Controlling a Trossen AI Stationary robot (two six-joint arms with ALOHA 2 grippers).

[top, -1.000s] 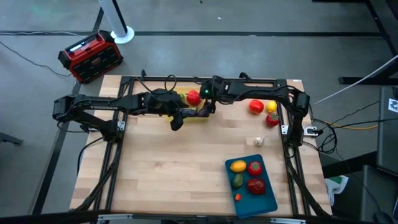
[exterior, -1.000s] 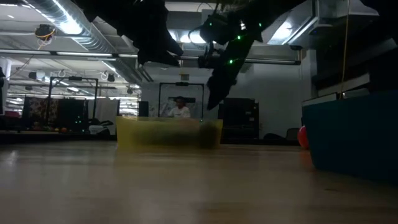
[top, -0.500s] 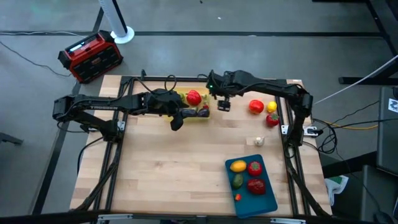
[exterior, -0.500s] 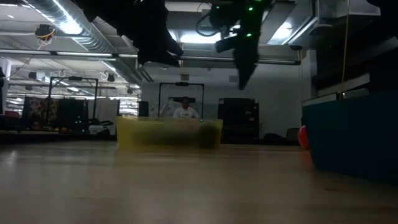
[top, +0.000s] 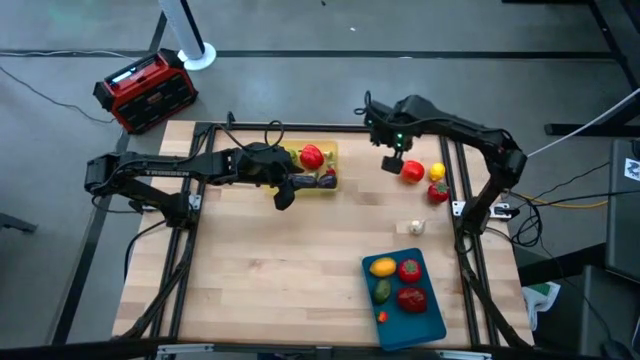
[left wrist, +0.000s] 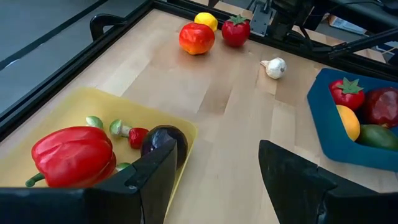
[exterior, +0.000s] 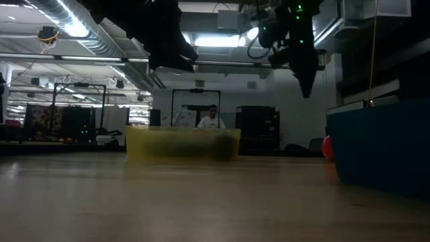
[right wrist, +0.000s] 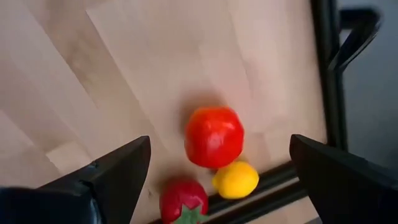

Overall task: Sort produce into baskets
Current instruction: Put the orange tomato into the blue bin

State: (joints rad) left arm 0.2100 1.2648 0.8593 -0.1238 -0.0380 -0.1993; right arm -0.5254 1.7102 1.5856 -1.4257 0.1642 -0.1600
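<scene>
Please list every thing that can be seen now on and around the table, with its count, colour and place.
yellow basket: one, translucent yellow, far side of table.
red pepper: one, red, in it.
eggplant: one, purple, in it.
blue basket: one, teal-blue, near right; holds several produce pieces.
tomato: one, red, on the table, far right.
lemon: one, yellow, beside it.
strawberry: one, red.
garlic: one, white.
box: one, red-and-black, on the floor.
person: one, far behind.
left gripper: open, by the yellow basket.
right gripper: open, above the tomato.
</scene>
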